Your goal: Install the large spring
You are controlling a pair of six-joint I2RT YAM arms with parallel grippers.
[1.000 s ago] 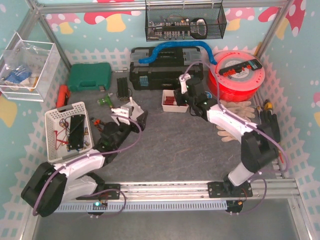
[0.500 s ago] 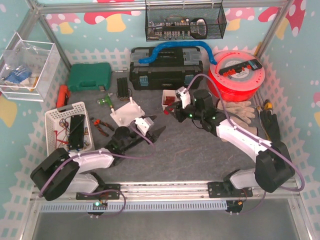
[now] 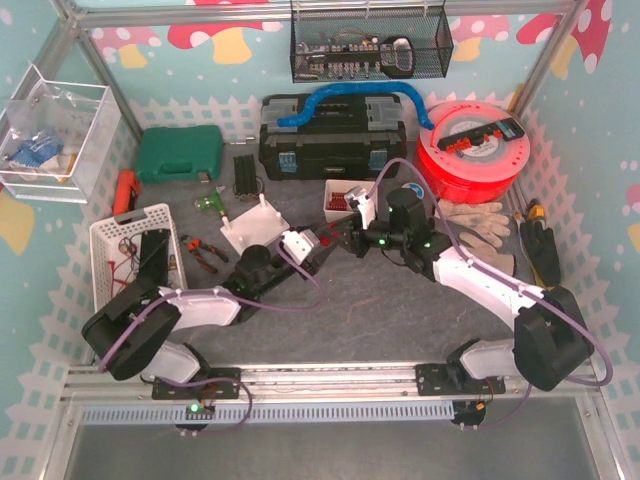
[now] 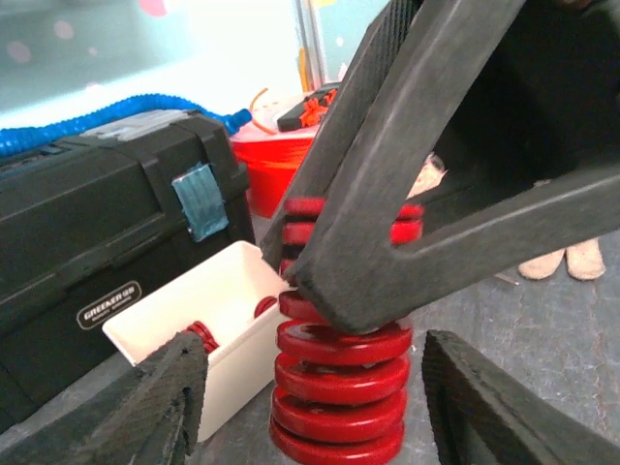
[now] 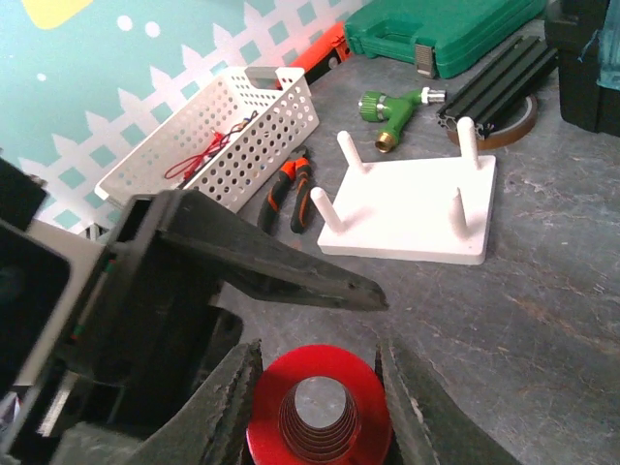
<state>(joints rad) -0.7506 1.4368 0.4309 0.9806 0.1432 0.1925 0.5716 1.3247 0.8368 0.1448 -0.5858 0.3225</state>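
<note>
– Red spring (image 4: 339, 383), where is it?
– Clamped between the fingers of the right pincer (image 5: 318, 387), which grips its upper coils (that wrist camera looks straight down the bore).
– And the left pincer (image 4: 315, 354)?
– Spread wide, one finger (image 4: 160, 402) on each side of the lower coils, a gap at both sides, touching nothing.
– Does the spring reach the bench (image 4: 542, 339)?
– No; it is held up in the air.
– Anything close by?
– A white box (image 4: 189, 320) of more red springs sits just beyond the left pincer, with a black toolbox (image 4: 87, 242) behind it. A white peg plate (image 5: 412, 218) lies beyond the right pincer, well apart.
</note>
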